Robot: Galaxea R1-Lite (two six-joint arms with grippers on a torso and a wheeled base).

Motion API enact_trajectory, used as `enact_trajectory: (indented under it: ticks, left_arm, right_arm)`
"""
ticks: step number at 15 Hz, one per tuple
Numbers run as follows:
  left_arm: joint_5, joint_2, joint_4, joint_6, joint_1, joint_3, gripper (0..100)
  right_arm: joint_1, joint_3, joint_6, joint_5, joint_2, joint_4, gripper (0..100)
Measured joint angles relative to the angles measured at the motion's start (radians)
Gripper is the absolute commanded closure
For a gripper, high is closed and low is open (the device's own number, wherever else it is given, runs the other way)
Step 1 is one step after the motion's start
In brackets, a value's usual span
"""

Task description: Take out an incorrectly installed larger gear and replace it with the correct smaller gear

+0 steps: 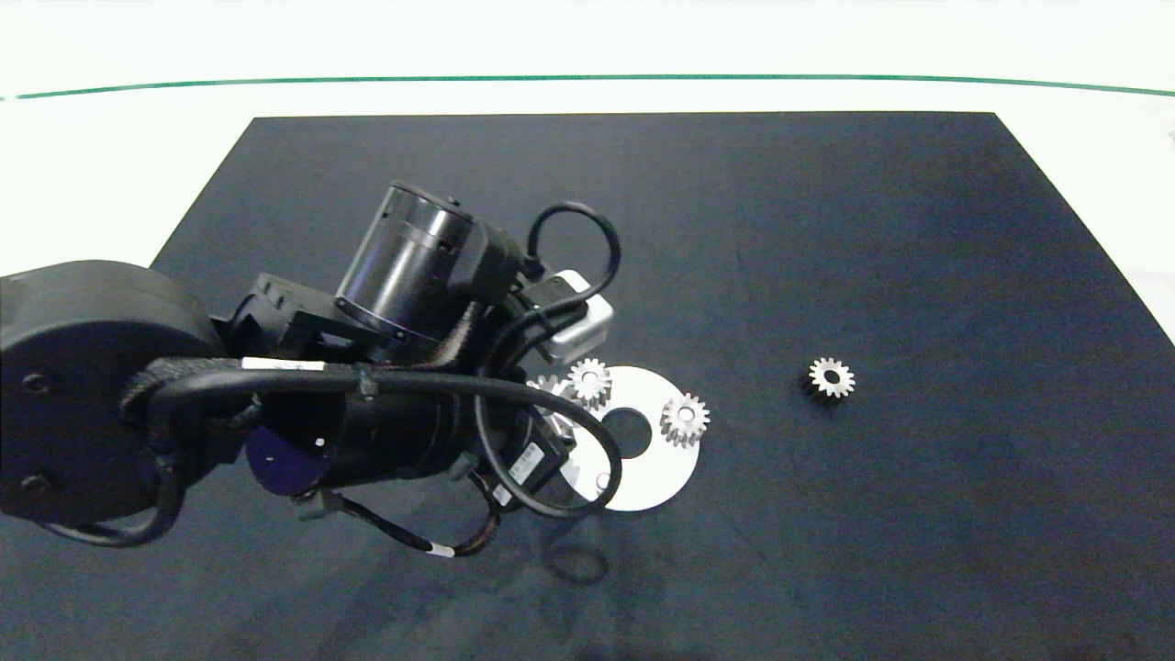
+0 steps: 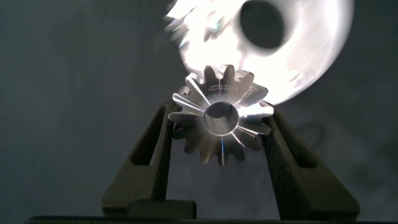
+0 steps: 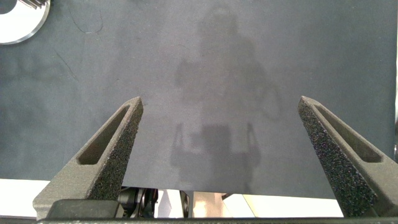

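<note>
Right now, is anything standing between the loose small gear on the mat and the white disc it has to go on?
The mat between the smaller gear and the white disc is bare. But the left claw, shut on the larger gear, sits over the disc's left side, and the empty peg there shows through the arm's cable loop.

One larger gear [image 2: 221, 118], three smaller gears [image 1: 832, 377] [image 1: 685, 419] [image 1: 589, 380], one white disc [image 1: 656, 464], one dark mat [image 1: 826, 229]
</note>
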Motion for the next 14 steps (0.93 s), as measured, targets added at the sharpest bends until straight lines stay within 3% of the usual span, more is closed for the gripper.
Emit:
enact_trajectory:
  ticks: [2, 4, 6, 8, 10, 14]
  left_arm:
    - [-0.026, -0.049, 0.046, -0.006, 0.054, 0.042, 72]
    - [-0.086, -0.100, 0.065, -0.007, 0.107, 0.101, 72]
    - [-0.097, -0.134, 0.068, -0.008, 0.144, 0.141, 72]
    - [-0.124, -0.156, 0.060, -0.008, 0.173, 0.177, 72]
    - [-0.131, -0.162, 0.016, -0.010, 0.191, 0.215, 72]
    - [-0.131, -0.142, -0.162, -0.013, 0.208, 0.308, 72]
  right_arm:
    - [-0.002, 0.004, 0.000, 0.000, -0.001, 0.000, 0]
    - [-0.002, 0.013, 0.000, 0.000, 0.001, 0.001, 0]
    - [-0.002, 0.020, 0.000, 0.000, 0.005, 0.000, 0]
    - [-0.002, 0.026, 0.000, 0.000, 0.008, -0.001, 0]
    - [-0.003, 0.028, 0.000, -0.001, 0.010, -0.001, 0]
    - [-0.005, 0.029, 0.000, -0.001, 0.010, 0.000, 0]
